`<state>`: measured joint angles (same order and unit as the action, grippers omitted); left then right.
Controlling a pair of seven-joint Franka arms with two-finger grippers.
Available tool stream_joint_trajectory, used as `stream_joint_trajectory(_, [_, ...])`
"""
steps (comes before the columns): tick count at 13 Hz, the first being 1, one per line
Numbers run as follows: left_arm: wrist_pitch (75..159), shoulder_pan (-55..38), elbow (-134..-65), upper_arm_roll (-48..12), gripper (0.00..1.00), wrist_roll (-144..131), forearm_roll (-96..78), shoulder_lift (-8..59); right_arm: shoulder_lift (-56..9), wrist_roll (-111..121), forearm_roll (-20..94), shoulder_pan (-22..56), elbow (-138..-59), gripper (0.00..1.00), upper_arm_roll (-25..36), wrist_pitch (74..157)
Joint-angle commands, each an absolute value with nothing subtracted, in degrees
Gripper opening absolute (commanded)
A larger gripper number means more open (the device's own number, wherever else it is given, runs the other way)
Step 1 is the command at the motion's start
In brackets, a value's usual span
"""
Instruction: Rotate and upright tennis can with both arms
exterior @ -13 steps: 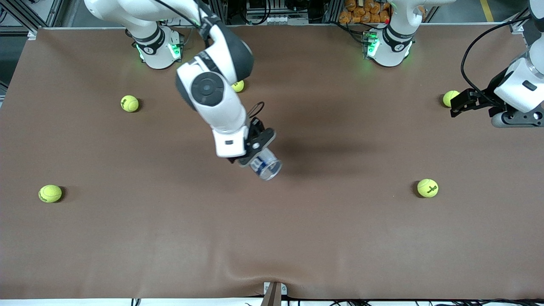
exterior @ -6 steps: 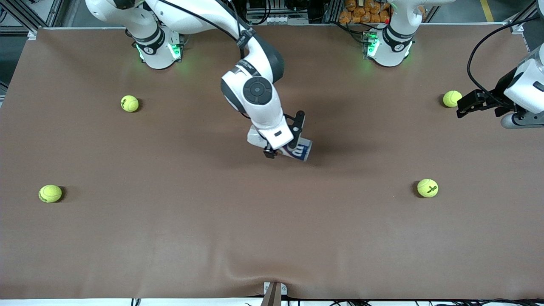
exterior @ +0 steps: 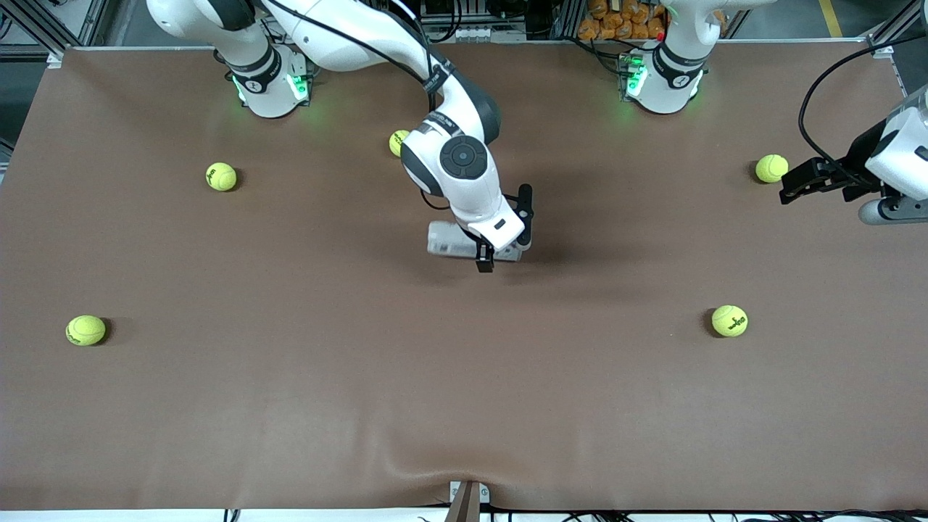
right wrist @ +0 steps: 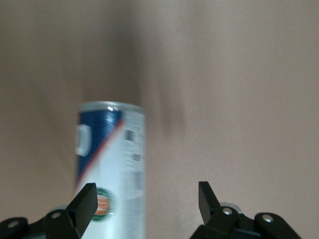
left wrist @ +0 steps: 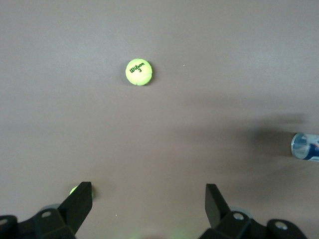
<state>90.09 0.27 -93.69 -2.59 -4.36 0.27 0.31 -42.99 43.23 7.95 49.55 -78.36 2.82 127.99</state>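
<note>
The can [exterior: 453, 240] lies flat mid-counter [exterior: 290, 406], not yet upright, with the right end effector [exterior: 500, 246] spread over it, gripping nothing, while the left end effector [exterior: 794, 181], also spread, waits beside a ball [exterior: 770, 168].

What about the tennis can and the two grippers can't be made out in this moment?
- Front view: the right arm's wrist covers the middle of the tennis can, so whether the right gripper touches it is hidden.
- Right wrist view: the can is blurred and cut off by the edge.
- Left wrist view: the can is cut off at the edge, beyond the open left gripper.
</note>
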Motion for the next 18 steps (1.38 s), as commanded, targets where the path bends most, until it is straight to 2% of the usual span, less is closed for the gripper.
stream_joint_trajectory(1, [90.3,0.5,-93.2,-2.7,1.0,-4.7,-0.5,0.7,-44.4,45.1,7.6,49.7,-76.2,0.91,3.2,128.7])
stream_joint_trajectory(10, [89.9,0.4,-93.3,-2.8,1.0,-4.6,-0.5,0.8,-44.4,45.1,7.7,49.7,-76.4,0.92,3.2,128.4])
stream_joint_trajectory(11, [89.7,0.4,-93.4,-2.9,1.0,-4.6,-0.6,0.9,-44.4,45.1,7.7,49.7,-76.4,0.93,3.2,128.4])
stream_joint_trajectory(12, [89.4,0.3,-93.5,-3.0,1.0,-4.5,-1.4,1.1,-44.3,44.9,7.8,49.7,-76.4,1.0,3.2,128.4])
stream_joint_trajectory(18, [88.8,0.0,-99.2,-3.1,1.0,-4.6,-14.8,5.2,-43.8,44.9,8.3,48.3,-76.3,1.0,3.3,128.1])
